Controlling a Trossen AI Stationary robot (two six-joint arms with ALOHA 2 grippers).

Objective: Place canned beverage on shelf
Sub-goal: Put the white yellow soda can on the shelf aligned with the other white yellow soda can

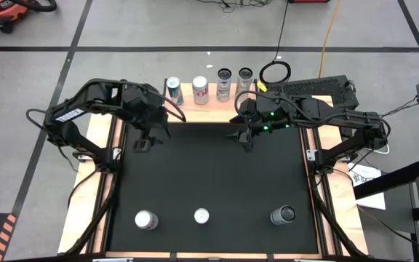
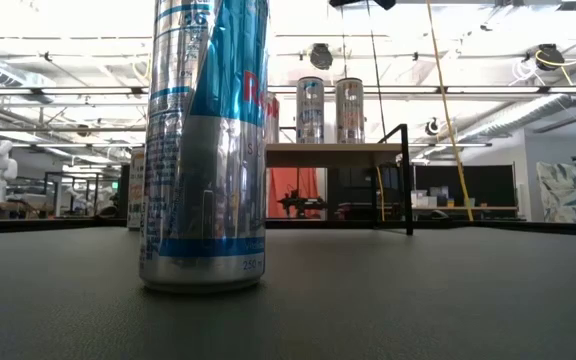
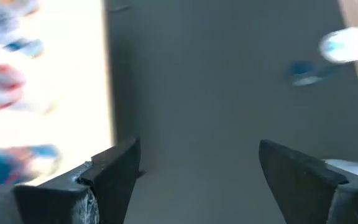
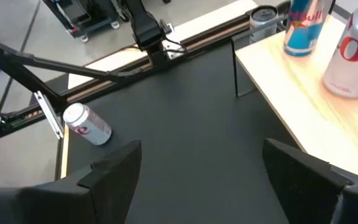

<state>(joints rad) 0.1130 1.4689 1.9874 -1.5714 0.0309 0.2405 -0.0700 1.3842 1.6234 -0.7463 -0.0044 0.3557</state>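
The black tabletop (image 1: 209,182) carries the shelf (image 1: 188,98) at its far edge, pale wood top on thin black legs. Four cans stand in a row on the shelf: a blue can (image 1: 173,89), a red-and-white can (image 1: 200,90), and two silver cans (image 1: 224,84). Three more cans (image 1: 201,216) stand spaced along the near edge. The left gripper (image 1: 145,140) and right gripper (image 1: 247,135) hang just in front of the shelf, both with jaws wide and empty.
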